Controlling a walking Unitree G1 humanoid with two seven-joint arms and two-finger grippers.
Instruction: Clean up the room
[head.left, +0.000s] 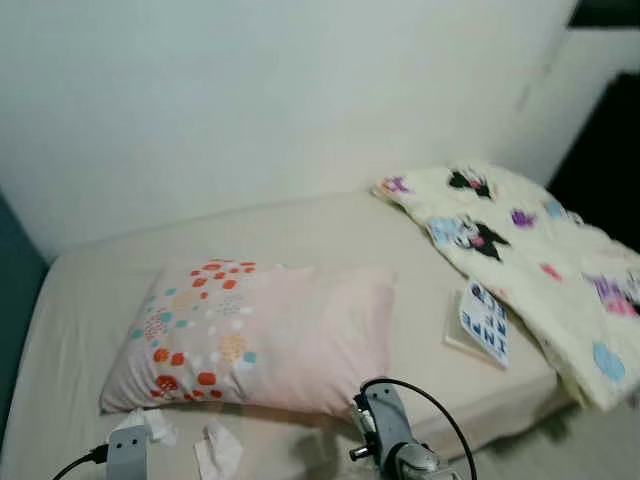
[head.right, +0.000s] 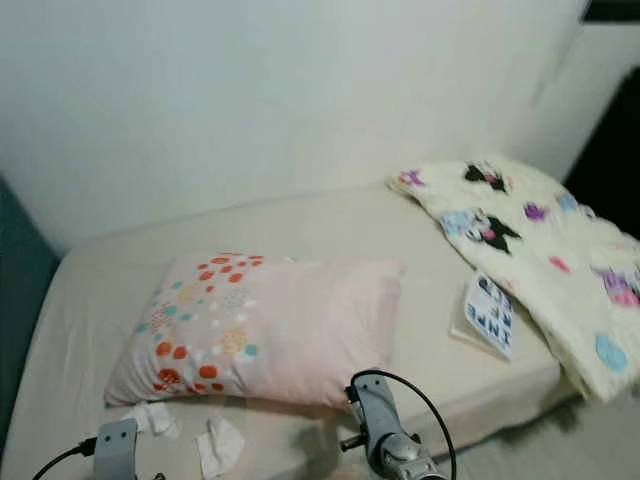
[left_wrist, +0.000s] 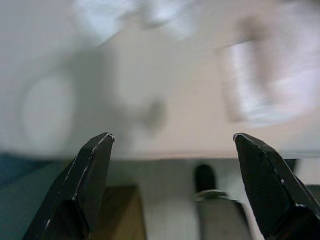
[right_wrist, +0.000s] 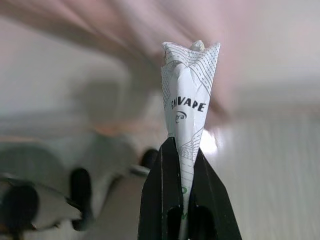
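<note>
Paper wrapper (right_wrist: 187, 107) pinched — right tool (right_wrist: 182, 165); upright.

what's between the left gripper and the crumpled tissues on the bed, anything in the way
Nothing visible does. The crumpled tissues lie bare on the bed, just in front of the pillow. The left gripper is open above the bed's edge, the way unobstructed. The right gripper is shut on a printed paper.
</note>
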